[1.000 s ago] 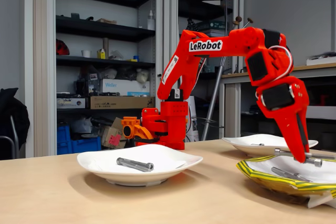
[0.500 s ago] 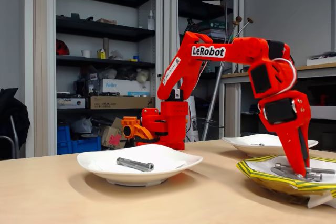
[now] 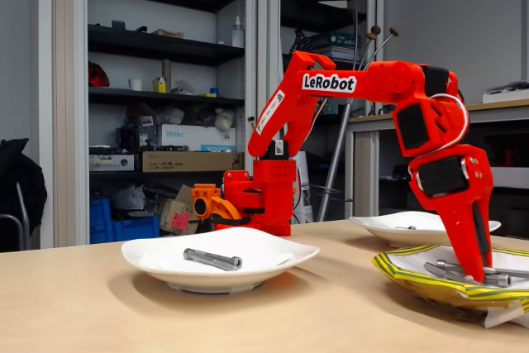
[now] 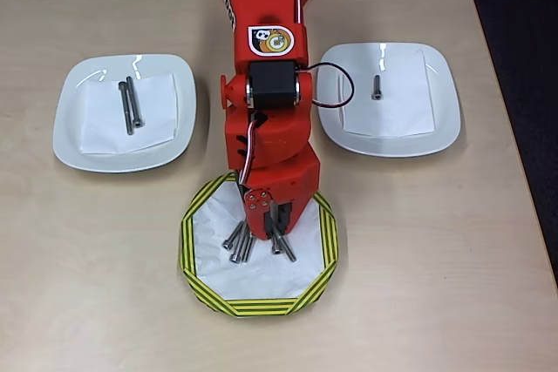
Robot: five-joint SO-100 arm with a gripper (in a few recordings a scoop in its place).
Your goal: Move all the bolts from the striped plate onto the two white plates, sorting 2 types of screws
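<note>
Tool sat low centre on striped plate, among bolts (grip state unclear); best single out one bolt.

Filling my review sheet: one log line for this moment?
hand: down among bolts on striped plate | grip: unclear | left plate: two long bolts | right plate: one short bolt

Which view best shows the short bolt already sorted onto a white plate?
The overhead view: the short bolt lies fully visible, alone on the right white plate. In the fixed view it is just a small grey sliver above the far plate's rim.
</note>
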